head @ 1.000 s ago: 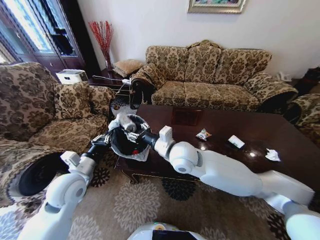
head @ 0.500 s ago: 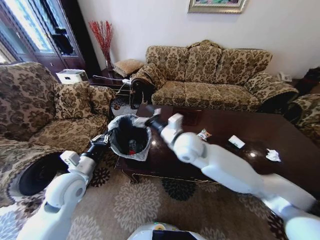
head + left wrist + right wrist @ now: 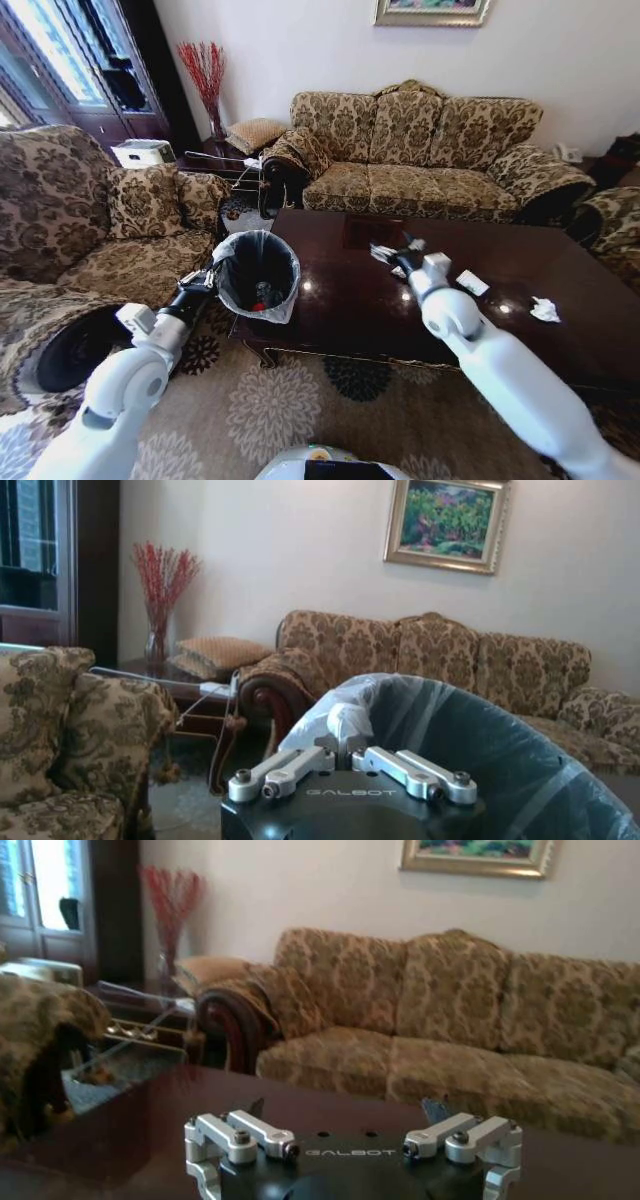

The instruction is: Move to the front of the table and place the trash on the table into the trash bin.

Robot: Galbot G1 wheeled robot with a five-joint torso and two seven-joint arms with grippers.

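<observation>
My left gripper [image 3: 212, 274] is shut on the bag-lined rim of the black trash bin [image 3: 258, 270], holding it up at the left end of the dark table [image 3: 340, 300]. In the left wrist view its fingers [image 3: 342, 721] pinch the bag at the trash bin [image 3: 480, 750] rim. A red-capped piece lies inside the bin. My right gripper [image 3: 393, 249] is open and holds nothing. It hovers over the table's middle, right above the shiny wrapper [image 3: 401, 271]. A white piece [image 3: 472, 283] and a crumpled tissue [image 3: 545, 310] lie farther right. The right wrist view shows the gripper [image 3: 345, 1110] spread wide.
A patterned sofa [image 3: 430, 150] stands behind the table and an armchair [image 3: 90, 220] on the left. A side table [image 3: 215, 155] with a vase of red twigs sits in the corner. Flowered carpet [image 3: 270, 410] lies before the table.
My right arm has swung away from above the bin to the right, out over the table's middle. The silvery thing it held over the bin is gone from its fingers. The left arm has stayed put.
</observation>
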